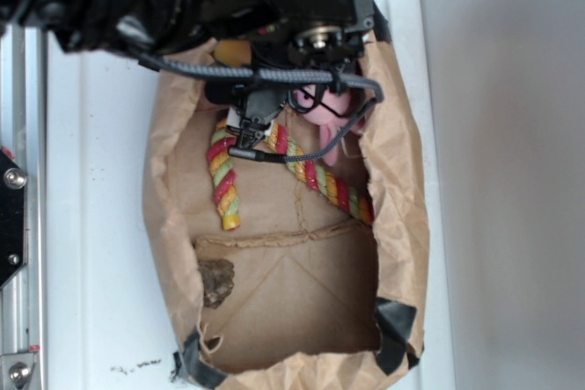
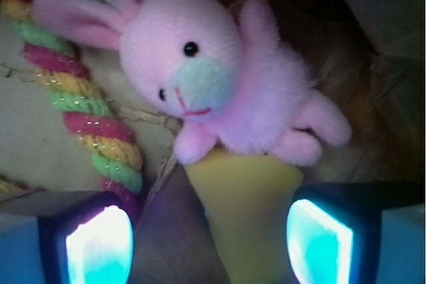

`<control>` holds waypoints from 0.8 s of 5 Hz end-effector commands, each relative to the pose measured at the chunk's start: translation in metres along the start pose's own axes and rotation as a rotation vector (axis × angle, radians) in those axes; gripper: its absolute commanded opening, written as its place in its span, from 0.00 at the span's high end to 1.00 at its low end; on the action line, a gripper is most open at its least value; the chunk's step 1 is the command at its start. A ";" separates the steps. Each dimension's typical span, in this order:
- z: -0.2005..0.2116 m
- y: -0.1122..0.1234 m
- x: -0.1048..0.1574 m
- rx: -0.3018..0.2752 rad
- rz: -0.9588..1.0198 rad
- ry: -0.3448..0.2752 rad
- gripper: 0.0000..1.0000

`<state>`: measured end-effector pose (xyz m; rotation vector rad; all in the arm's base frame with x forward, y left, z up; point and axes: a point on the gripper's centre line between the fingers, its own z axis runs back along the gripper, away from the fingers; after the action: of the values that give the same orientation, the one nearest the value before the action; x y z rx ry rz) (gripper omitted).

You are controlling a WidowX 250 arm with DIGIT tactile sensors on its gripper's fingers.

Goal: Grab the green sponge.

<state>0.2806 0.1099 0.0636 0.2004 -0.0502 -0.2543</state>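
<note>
From the exterior view the arm covers most of the far end of the brown paper bag [image 1: 402,180], so only a yellow sliver of the green sponge [image 1: 234,51] and a bit of the pink bunny [image 1: 322,107] show. The striped rope toy [image 1: 222,180] trails toward the bag's middle. Up close, the gripper [image 2: 210,241] stands wide apart, fingers [image 2: 100,247] either side of the sponge [image 2: 246,224] (no contact visible), which lies tucked under the bunny [image 2: 219,78].

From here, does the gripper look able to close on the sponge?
Probably yes. The green sponge lies between the open fingers, nothing covering its near end. The pink bunny rests on its far end, so it might get nudged.
</note>
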 end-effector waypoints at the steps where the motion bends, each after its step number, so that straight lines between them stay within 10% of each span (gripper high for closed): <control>1: -0.006 0.011 0.012 0.087 0.004 -0.011 0.00; 4: -0.038 0.012 0.005 0.164 -0.030 0.080 0.00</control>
<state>0.2882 0.1254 0.0351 0.3634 0.0227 -0.2750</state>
